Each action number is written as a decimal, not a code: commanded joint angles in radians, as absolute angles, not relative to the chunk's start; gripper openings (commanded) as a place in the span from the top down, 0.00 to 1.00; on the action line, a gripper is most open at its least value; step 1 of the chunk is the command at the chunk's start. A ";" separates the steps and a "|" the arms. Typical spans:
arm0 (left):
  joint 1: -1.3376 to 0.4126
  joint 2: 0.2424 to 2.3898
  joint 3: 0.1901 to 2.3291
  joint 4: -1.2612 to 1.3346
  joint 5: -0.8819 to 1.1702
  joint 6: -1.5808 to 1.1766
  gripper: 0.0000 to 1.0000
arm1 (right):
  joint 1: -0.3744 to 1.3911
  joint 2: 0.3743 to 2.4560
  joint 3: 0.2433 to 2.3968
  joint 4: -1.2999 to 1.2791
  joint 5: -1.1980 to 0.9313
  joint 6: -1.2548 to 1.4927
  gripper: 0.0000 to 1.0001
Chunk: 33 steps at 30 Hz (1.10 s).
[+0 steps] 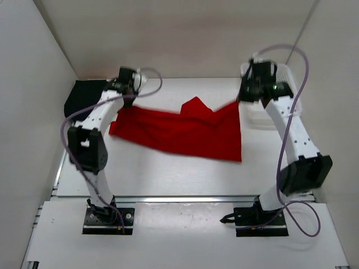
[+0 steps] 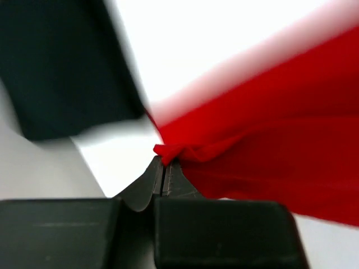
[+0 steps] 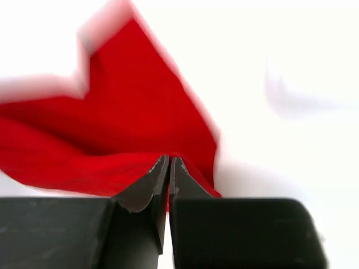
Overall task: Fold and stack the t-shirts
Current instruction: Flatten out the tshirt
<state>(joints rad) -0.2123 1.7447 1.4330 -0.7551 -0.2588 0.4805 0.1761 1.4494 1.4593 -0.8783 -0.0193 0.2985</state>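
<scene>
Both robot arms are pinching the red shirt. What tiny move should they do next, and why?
Probably draw the two pairs of jaws a little apart. Both are shut on the far corners of the soft red cloth t-shirt, yet a fold peaks up along its far edge, so stretching should flatten it before folding.

White arms [image 1: 96,115], black joints [image 1: 85,147], lilac cables [image 1: 307,67], matte black claws [image 2: 162,168].
</scene>
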 commanded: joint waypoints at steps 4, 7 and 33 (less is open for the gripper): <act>-0.245 2.051 2.693 -0.872 -0.328 0.391 1.00 | 0.190 1.539 2.025 -0.750 0.144 0.160 1.00; -0.252 1.831 2.244 -0.667 -0.316 0.353 1.00 | 0.227 1.453 1.921 -0.758 0.216 0.133 1.00; -0.268 1.169 0.660 -0.558 -0.256 0.448 1.00 | 0.499 0.864 0.835 -0.928 0.048 0.592 1.00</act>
